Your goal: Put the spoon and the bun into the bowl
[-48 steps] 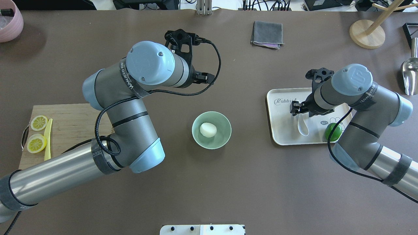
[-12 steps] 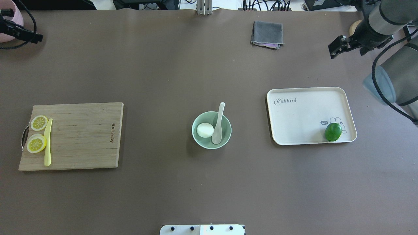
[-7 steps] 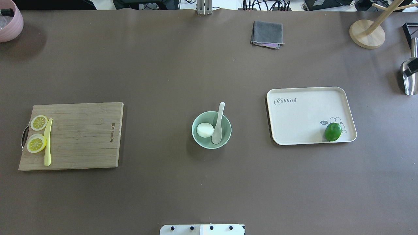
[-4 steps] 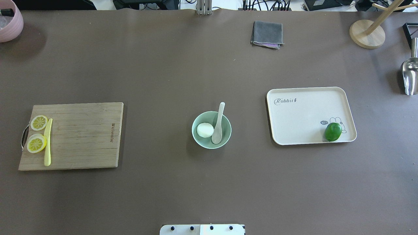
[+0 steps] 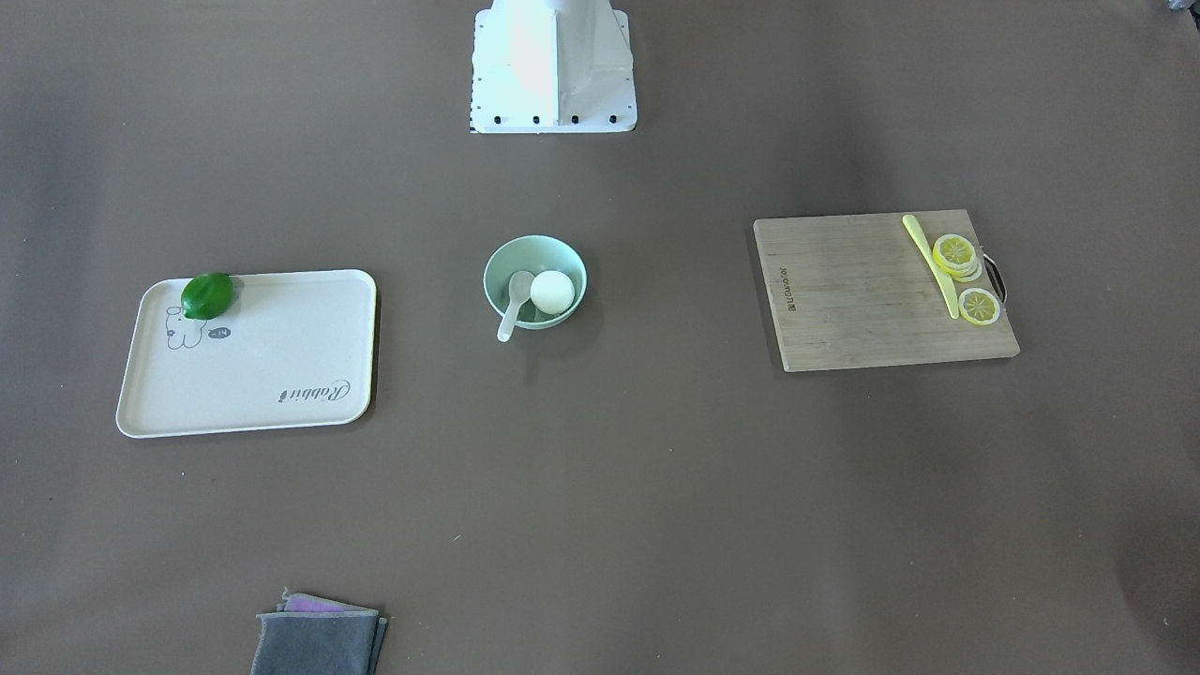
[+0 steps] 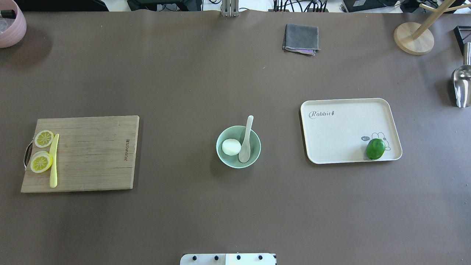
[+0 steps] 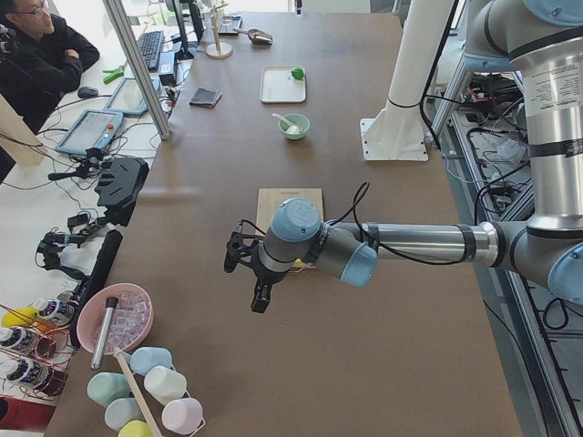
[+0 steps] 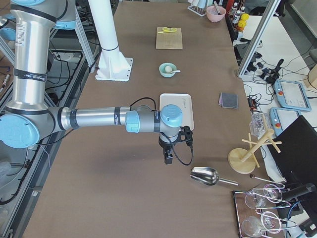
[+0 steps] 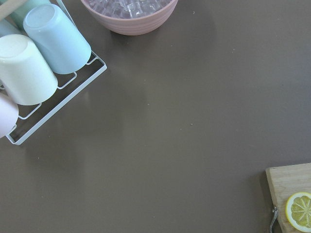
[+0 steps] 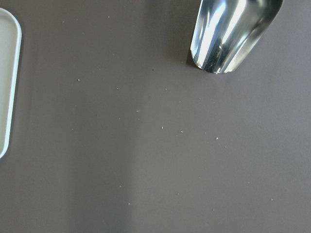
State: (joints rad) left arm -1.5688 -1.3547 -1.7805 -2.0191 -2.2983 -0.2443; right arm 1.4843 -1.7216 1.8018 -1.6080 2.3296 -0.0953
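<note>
The pale mint-green bowl [image 6: 256, 147] stands at the table's middle; it also shows in the front view [image 5: 534, 242]. The white bun [image 6: 231, 147] lies in its left half. The white spoon [image 6: 245, 141] rests with its scoop in the bowl and its handle over the far rim. Both also show in the front view, the bun [image 5: 552, 292] and the spoon [image 5: 516, 298]. My left gripper [image 7: 260, 296] hangs over the table's left end, far from the bowl. My right gripper [image 8: 168, 157] hangs over the right end, past the tray. I cannot tell whether either is open or shut.
A wooden cutting board [image 6: 88, 154] with lemon slices [image 6: 41, 162] and a yellow knife [image 6: 54, 160] lies at the left. A white tray [image 6: 342, 129] holds a green lime [image 6: 375, 148]. A grey cloth [image 6: 301, 38], a metal scoop [image 6: 461, 82] and a pink bowl [image 6: 11, 25] lie farther off.
The spoon went from the tray into the bowl beside the bun. Both arms then drew out of the overhead view to the table's ends. Nothing has moved in the last half second.
</note>
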